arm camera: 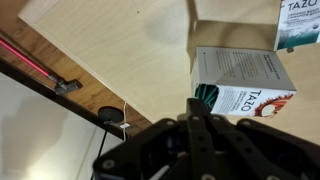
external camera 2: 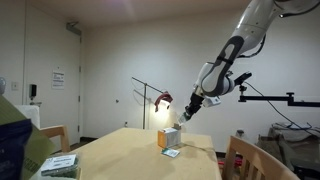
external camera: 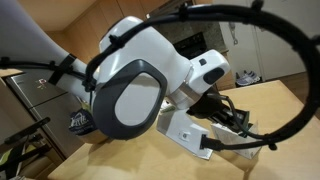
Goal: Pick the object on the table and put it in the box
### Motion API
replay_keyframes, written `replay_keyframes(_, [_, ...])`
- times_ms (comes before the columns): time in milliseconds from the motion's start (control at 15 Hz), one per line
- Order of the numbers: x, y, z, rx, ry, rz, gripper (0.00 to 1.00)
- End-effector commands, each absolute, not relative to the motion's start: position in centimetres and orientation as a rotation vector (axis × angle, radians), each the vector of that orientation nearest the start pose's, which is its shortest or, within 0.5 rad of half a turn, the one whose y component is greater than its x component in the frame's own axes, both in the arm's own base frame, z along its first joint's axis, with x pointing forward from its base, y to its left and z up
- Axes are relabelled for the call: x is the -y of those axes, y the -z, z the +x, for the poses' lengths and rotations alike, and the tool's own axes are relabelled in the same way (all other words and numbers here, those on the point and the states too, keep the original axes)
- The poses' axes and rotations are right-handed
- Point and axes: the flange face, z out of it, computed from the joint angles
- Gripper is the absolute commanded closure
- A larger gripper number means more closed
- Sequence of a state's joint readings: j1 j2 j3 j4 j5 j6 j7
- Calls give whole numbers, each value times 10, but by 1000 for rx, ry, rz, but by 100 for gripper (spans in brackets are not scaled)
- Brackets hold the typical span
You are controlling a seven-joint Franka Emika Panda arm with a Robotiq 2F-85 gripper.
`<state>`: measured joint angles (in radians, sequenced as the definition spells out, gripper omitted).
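Teal packet (arm camera: 207,96), we judge, sits pinched in the clenched gripper (arm camera: 194,110), at its 12 o'clock in the wrist view; box (arm camera: 250,72) just beyond, at 2 o'clock

The box (external camera 2: 169,138) stands on the table (external camera 2: 115,152). A small packet (external camera 2: 171,153) lies on the table just before it. The gripper (external camera 2: 187,117) hangs above the box.

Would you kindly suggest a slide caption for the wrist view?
Shut gripper above the white Tazo box on the pale table, another packet nearby.
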<state>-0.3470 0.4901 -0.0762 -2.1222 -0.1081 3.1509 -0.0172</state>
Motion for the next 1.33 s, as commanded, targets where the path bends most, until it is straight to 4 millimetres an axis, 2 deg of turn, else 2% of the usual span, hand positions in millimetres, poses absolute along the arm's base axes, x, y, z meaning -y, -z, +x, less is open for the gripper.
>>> replay_keyframes(0, [250,-237,578,-447,845,-3177,100])
replay_keyframes(1267, [246,-221,599,-400,830,-3189,100])
